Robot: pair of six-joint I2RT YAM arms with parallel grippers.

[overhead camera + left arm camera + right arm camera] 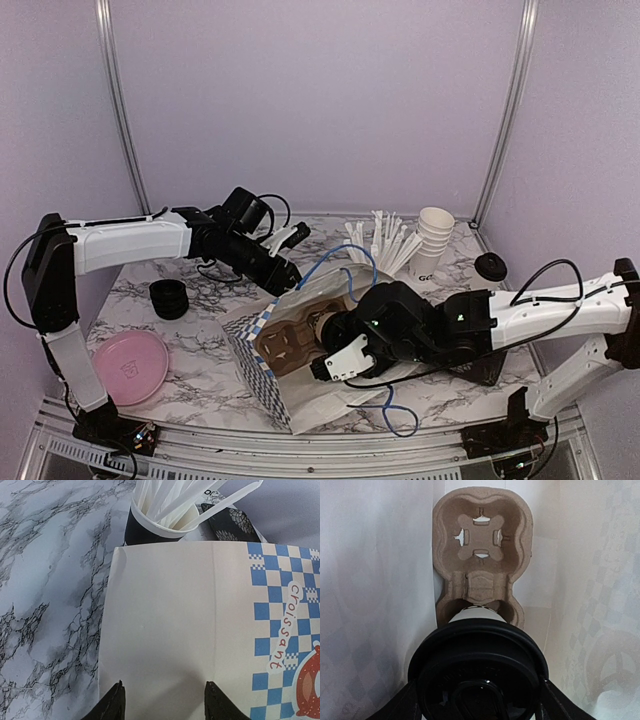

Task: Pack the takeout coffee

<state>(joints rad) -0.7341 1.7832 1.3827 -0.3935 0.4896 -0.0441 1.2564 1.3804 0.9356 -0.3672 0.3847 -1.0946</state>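
A white paper bag with blue checks (pixel 255 372) lies open on the marble table. Inside it rests the brown pulp carrier (pixel 285 350). My right gripper (pixel 335 345) reaches into the bag and is shut on a takeout coffee cup (pixel 477 615) with a black lid (pixel 477 650). In the right wrist view its fingers (pixel 552 705) flank the lid, and the cup's base sits at the carrier's near pocket. The far pocket (pixel 480 535) holds nothing. My left gripper (pixel 283 272) hovers at the bag's far top edge. Its jaws stand apart over the bag's white side (pixel 175 630).
A black cup of white straws (pixel 385 245) (pixel 160 520) and a stack of white cups (pixel 433 235) stand at the back right, with a black-lidded white cup (pixel 491 265) beside them. A stack of black rings (pixel 169 298) and a pink dish (pixel 130 365) lie on the left.
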